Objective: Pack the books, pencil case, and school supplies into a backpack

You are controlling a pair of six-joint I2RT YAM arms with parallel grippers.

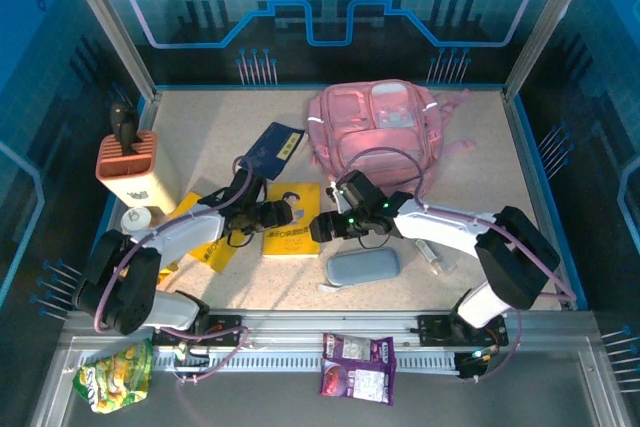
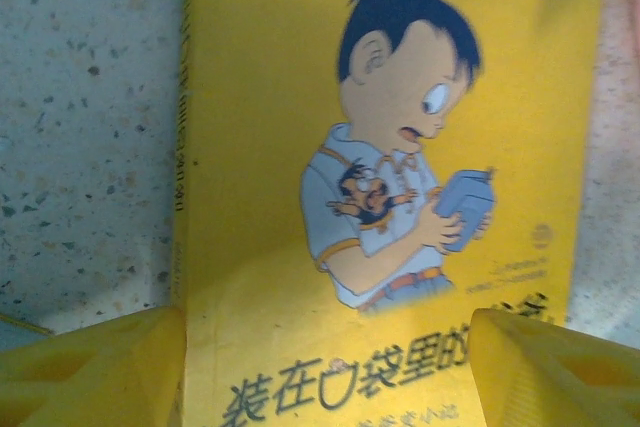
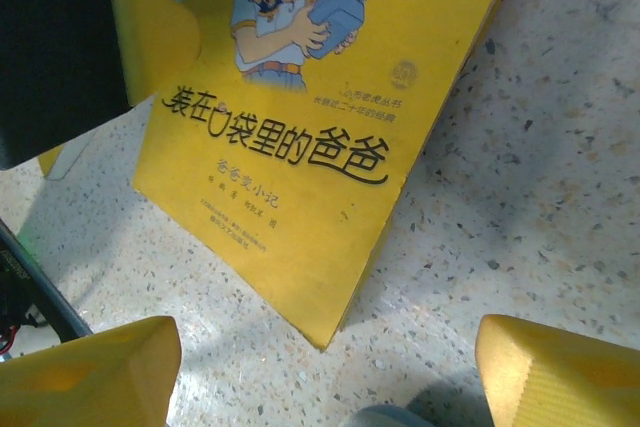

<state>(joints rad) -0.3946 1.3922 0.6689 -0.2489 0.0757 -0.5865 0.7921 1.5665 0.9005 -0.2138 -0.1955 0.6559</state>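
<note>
Left tool (image 1: 288,214) and right tool (image 1: 318,229) stood spread over the yellow book (image 1: 292,240) — lying flat, it might slip a pinch.

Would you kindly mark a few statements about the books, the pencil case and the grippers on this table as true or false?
1. The yellow book lies cover up on the table. True.
2. The pencil case is inside the backpack. False: it lies on the table, nearer the arms than the backpack.
3. The left gripper and the right gripper are both open. True.
4. The navy book is stacked on the yellow book. False: it lies apart from it, just left of the backpack.
</note>
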